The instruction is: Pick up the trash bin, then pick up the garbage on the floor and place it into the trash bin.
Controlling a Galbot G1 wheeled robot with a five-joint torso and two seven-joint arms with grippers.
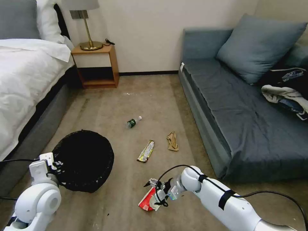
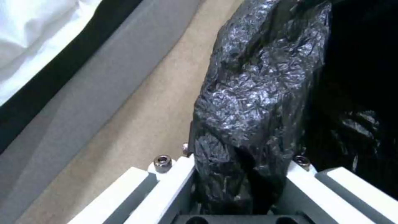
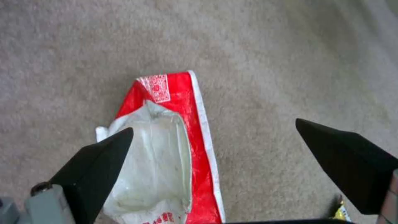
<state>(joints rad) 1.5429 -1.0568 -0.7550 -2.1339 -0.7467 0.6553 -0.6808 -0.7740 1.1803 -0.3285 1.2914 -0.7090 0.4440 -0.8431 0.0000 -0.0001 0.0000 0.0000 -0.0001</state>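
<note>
The right gripper (image 3: 213,140) hangs spread over the red wrapper (image 3: 182,149), one finger above its white side. Centre both fingers across it before pinching, I'd judge. Left of the wrapper, the left gripper (image 2: 238,174) clamps the bin (image 1: 84,160) rim. Beyond lie the yellow wrapper (image 1: 146,151), paper (image 1: 172,141), bottle (image 1: 132,122).

Both arms have glossy white rounded shells. The right arm (image 1: 221,200) carries a black cable fastened by black straps. The right gripper (image 3: 215,149) has black tapered fingers (image 3: 97,161). The left gripper (image 2: 240,186) has white bars with hex-socket screws (image 2: 162,162).
</note>
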